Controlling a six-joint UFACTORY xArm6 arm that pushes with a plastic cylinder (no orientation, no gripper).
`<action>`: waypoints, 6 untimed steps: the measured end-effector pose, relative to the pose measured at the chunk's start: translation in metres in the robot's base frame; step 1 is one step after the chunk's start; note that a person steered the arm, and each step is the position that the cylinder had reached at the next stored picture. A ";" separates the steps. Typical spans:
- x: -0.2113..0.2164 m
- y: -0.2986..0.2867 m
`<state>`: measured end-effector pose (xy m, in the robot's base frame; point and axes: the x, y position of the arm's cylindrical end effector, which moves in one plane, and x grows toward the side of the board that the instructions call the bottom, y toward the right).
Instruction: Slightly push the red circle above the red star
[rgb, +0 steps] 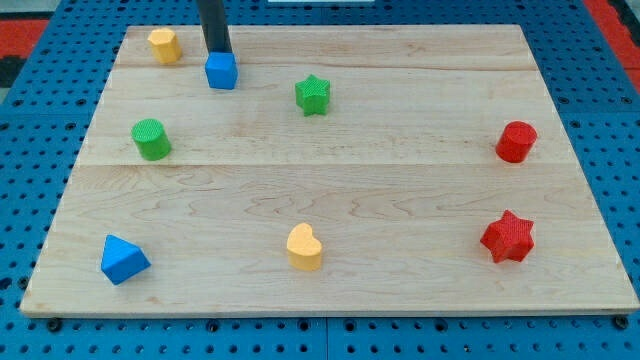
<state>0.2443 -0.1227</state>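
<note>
My tip (219, 52) is up at the view's top left, and its end sits right at the top edge of the blue cube (222, 71), touching it or just behind it; I can't tell which. I carry no jaws, only this dark rod, so nothing is clenched or held.

The red circle (517, 141) sits far off at the view's right, well apart from my tip. Below it, toward the view's bottom, is the red star (508, 237), with a clear gap of bare wood between the two. So the circle lies above the star, nearly straight up from it, a shade to the right.

Around the board (330, 190): a yellow block (164, 45) just left of my tip, near the top edge. A green star (313, 95) right of the cube. A green circle (151, 139) lower on the left side. A blue triangle (123, 259) near the bottom left corner. A yellow heart (305, 247) at bottom middle.

All blocks stand apart from each other, none touching.
</note>
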 end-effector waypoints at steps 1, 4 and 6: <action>0.006 0.082; 0.103 0.400; 0.153 0.392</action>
